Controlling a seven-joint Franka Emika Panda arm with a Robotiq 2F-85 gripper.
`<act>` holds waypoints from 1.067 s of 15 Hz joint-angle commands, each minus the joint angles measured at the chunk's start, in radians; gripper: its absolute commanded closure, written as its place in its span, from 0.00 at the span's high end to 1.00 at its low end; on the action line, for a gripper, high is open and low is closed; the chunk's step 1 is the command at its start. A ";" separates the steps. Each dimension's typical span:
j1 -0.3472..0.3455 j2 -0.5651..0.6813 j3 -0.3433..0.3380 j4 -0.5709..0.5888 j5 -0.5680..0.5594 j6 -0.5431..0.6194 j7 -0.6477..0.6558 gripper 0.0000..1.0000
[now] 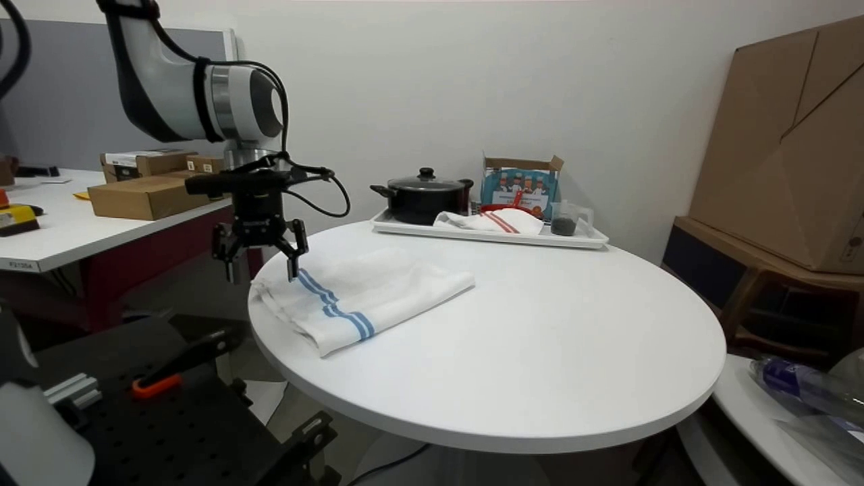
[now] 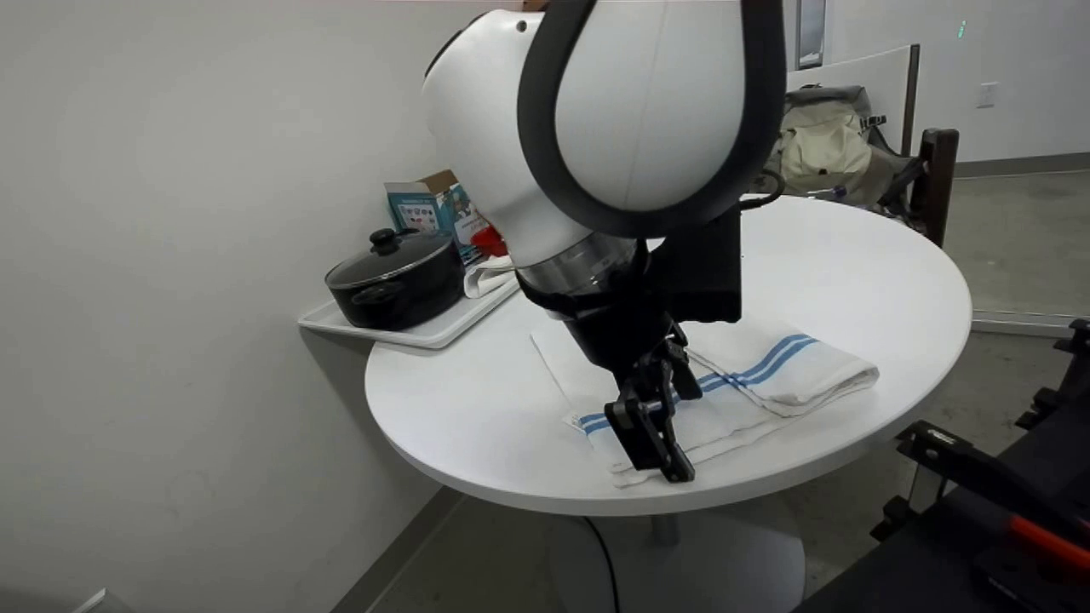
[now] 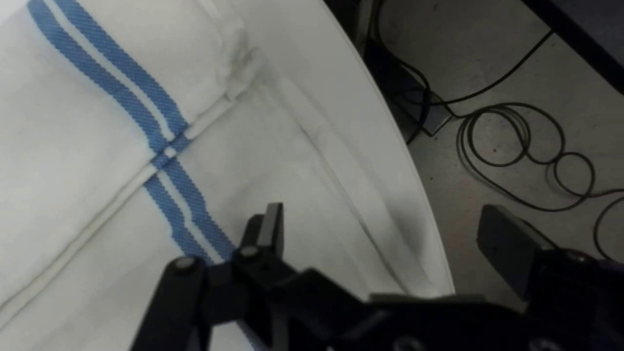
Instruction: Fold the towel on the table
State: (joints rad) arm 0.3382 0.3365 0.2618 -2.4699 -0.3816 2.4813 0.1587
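A white towel with blue stripes lies partly folded and flat on the round white table, near the table's edge; it shows in both exterior views (image 1: 398,287) (image 2: 788,379) and in the wrist view (image 3: 87,195). A fold line crosses the stripes, and the layers are bunched at one spot along the edge. My gripper (image 1: 263,271) (image 2: 684,436) (image 3: 385,236) is open and empty, pointing down above the towel's outer edge. In the wrist view one finger is over the towel and the other is past the table rim, over the floor. The arm hides part of the towel in an exterior view.
The round table (image 1: 553,358) (image 2: 485,409) has a white tray (image 1: 472,234) (image 2: 443,335) at the wall side. It holds a black lidded pot (image 1: 425,199) (image 2: 396,285), a red-striped cloth (image 1: 496,221), a box (image 1: 516,189) and a clear cup (image 1: 565,219). A side desk (image 1: 61,236) holds cardboard boxes.
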 commanded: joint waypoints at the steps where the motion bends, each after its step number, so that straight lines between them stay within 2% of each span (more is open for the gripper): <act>1: 0.015 0.028 0.011 0.018 0.048 0.038 -0.048 1.00; 5: 0.025 0.027 0.009 0.008 0.052 0.085 -0.057 1.00; 11: 0.078 0.039 -0.043 -0.005 -0.036 0.152 0.002 1.00; 16: 0.100 0.052 -0.069 -0.001 -0.061 0.178 0.002 1.00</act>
State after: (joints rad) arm 0.4122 0.3776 0.2187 -2.4736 -0.4177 2.6299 0.1398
